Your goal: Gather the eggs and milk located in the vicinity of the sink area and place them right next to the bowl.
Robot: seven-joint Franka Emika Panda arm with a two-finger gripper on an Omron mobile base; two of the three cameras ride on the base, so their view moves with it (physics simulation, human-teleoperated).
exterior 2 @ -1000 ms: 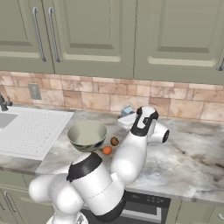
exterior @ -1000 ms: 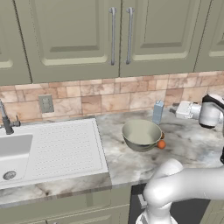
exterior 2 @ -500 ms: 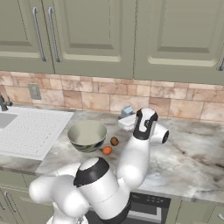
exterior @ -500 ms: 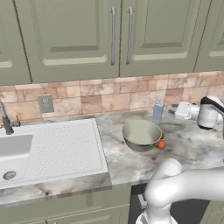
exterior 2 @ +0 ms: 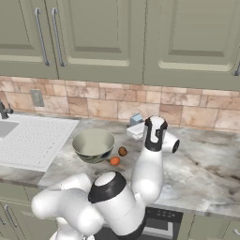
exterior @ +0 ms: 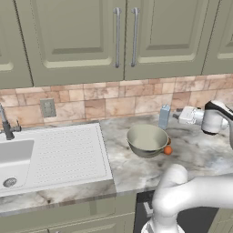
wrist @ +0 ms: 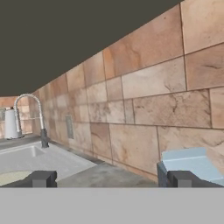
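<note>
The grey-green bowl [exterior: 146, 140] [exterior 2: 93, 144] stands on the marble counter. At its right side lie two eggs, one orange [exterior: 168, 150] [exterior 2: 115, 161] and one browner [exterior 2: 123, 151]. The pale blue milk [exterior: 164, 117] [exterior 2: 137, 118] stands upright by the backsplash, just behind the bowl. My gripper [exterior: 179, 116] [exterior 2: 134, 129] hovers level beside the milk, on its right in the left base view, open and holding nothing. In the hand view the milk's top [wrist: 191, 162] sits behind the right fingertip [wrist: 181, 178], outside the gap of the gripper [wrist: 111, 179]. The bowl's rim [wrist: 11, 176] shows at the lower left.
The white sink [exterior: 13, 157] with its ribbed drainboard [exterior: 68, 148] and dark tap [exterior: 5, 125] [wrist: 30, 116] lies to the left. A white container [wrist: 11, 124] stands past the tap. Tiled backsplash [wrist: 144, 109] is close ahead of the hand. Wall cabinets [exterior: 118, 36] hang above.
The hand has edged slightly left toward the milk, jaws still open. Bowl, eggs and milk have not moved.
</note>
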